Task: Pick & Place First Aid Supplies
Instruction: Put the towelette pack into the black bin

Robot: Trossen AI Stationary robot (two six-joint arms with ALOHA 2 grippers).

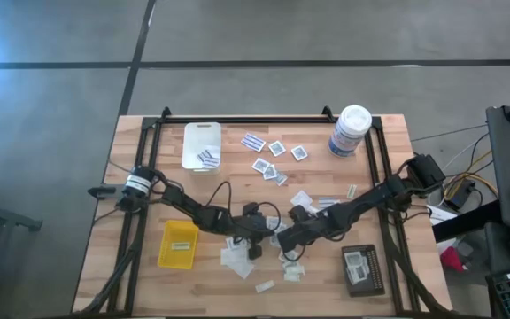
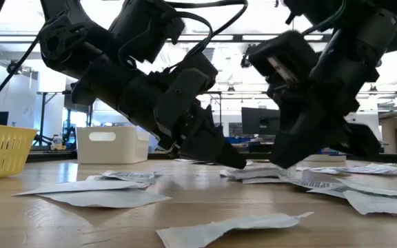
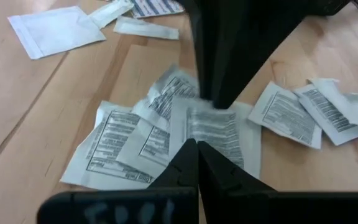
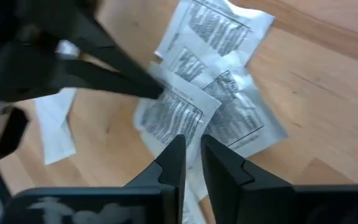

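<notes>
Where the two dark arms meet at lower centre of the high view, thin flat paper packets (image 1: 237, 259) lie scattered on the pale wooden slat table (image 1: 96, 257), their faces printed with blocks of fine black text and their edges crinkled. In the left wrist view an overlapping cluster of these printed packets (image 3: 166, 134) sits directly ahead of the left gripper (image 3: 197, 144), whose fingers are pressed together to a single point just above the paper, holding nothing. The right gripper (image 4: 191, 144) hangs over the same heap; its fingers stand a narrow slit apart with the corner of one printed packet (image 4: 176, 112) at their tips, though whether they actually pinch it is hard to tell from here. The left arm's closed tip reaches into that view from the upper left, touching the same pile, so the grippers crowd each other.

Elsewhere in the high view: a white tray (image 1: 201, 144) at upper left holding striped strips, a yellow tray (image 1: 177, 243) at lower left, a black tray (image 1: 362, 268) at lower right, a white canister (image 1: 351, 130) at upper right, and small square packets with dark centres (image 1: 271, 158) at upper centre.
</notes>
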